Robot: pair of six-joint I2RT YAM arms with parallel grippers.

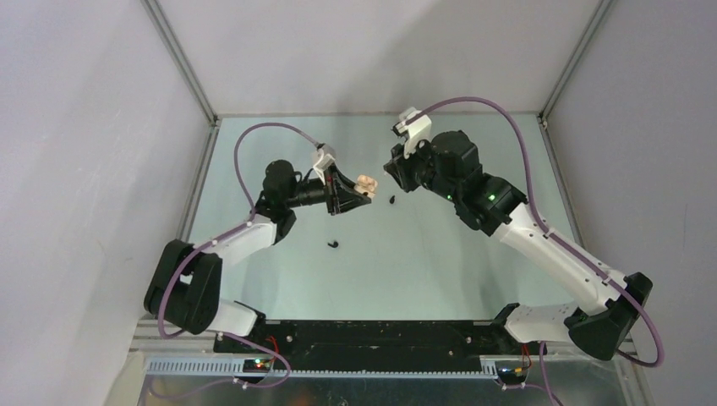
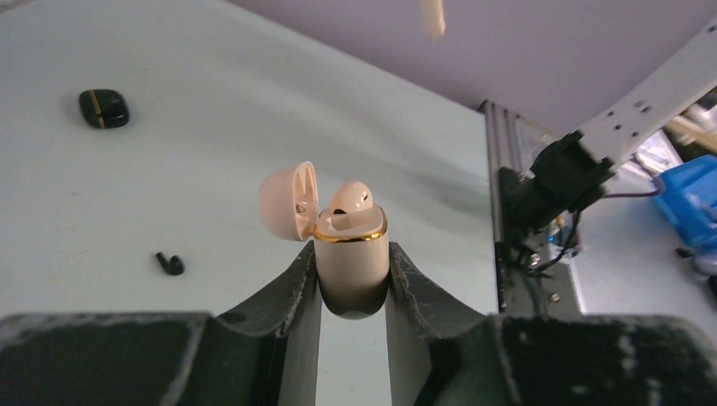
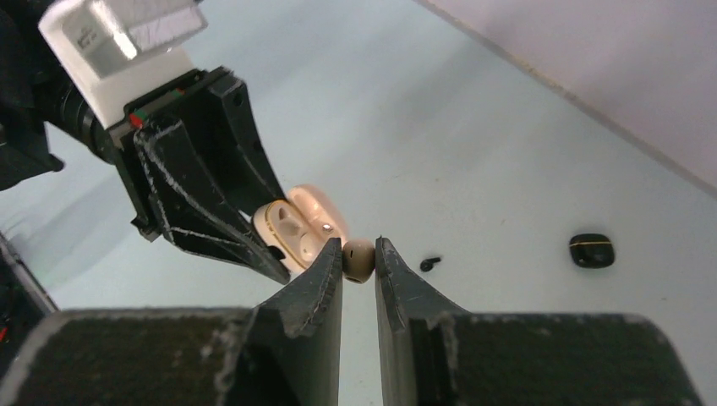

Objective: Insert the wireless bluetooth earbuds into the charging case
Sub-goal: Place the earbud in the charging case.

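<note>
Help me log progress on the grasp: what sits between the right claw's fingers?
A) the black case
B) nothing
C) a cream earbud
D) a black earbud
C: the right wrist view shows the right claw pinching a cream earbud, while the black earbud and the black case lie on the table; the left claw holds the cream case.

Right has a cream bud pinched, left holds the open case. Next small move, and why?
Probably ease the right gripper toward the charging case, lining the cream earbud over the empty socket. The left gripper holds the case lid-open, a second cream bud looks already seated, and the held bud is still higher up and well away from the rim, not over it.
</note>
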